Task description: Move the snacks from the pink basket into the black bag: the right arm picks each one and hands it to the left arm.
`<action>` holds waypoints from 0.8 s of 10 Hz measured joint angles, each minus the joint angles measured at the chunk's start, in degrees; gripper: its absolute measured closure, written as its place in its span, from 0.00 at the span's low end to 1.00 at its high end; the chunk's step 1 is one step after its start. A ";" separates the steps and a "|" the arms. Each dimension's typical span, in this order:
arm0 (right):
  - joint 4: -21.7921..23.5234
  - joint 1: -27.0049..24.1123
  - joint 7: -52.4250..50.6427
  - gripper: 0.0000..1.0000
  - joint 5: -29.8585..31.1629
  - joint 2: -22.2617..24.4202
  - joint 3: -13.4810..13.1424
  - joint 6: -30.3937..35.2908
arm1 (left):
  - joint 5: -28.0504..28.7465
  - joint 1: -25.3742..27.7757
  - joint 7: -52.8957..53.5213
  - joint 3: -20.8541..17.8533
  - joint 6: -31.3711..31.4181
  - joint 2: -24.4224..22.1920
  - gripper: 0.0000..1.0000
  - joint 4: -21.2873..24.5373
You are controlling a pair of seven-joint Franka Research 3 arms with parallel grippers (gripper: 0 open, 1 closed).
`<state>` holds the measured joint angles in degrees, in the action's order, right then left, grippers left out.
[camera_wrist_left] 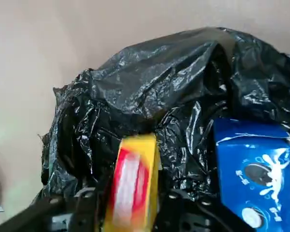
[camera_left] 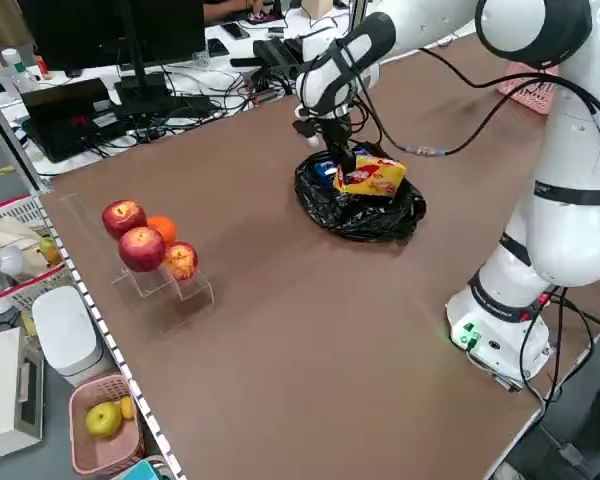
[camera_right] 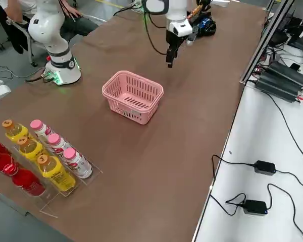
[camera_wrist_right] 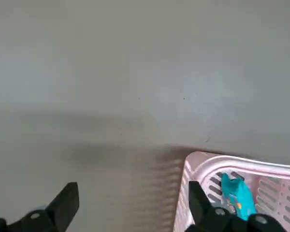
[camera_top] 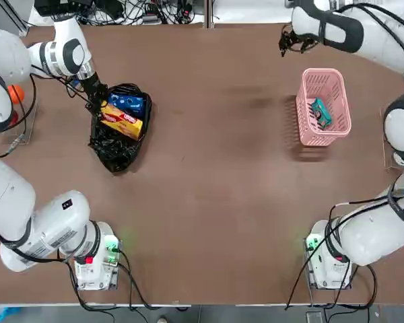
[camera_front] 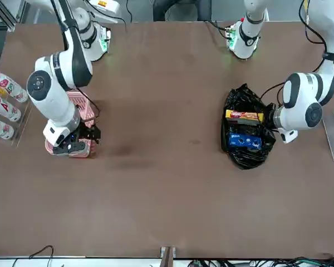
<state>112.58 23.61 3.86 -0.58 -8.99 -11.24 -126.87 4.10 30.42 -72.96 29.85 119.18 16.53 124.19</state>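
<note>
Jaws wide above teal snack [camera_top: 320,112] in pink basket [camera_top: 339,87]

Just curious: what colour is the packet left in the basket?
Teal packet, clearest in the top view.

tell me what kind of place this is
Likely a robotics lab set up for data collection: two arms bolted to a brown table, clear racks of bottles and fruit laid out as props, and a side bench with a monitor and tangled cables.
</note>
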 joint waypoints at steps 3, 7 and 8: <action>11.54 -4.58 -7.63 0.00 0.06 5.13 0.00 -8.60 | 0.00 -0.91 -0.28 0.23 -2.14 -0.17 0.11 -3.14; 15.82 -10.80 -17.42 0.00 0.18 7.47 0.05 -12.08 | -0.01 -0.90 0.90 3.45 -12.13 -0.97 0.00 -13.44; 17.92 -12.62 -19.82 0.00 0.19 7.44 0.06 -15.57 | -0.12 -0.88 2.50 4.25 -14.05 -1.16 0.00 -16.23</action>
<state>130.50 10.99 -15.96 -0.39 -1.54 -11.18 -142.45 3.99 29.54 -70.45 34.10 105.14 15.37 107.97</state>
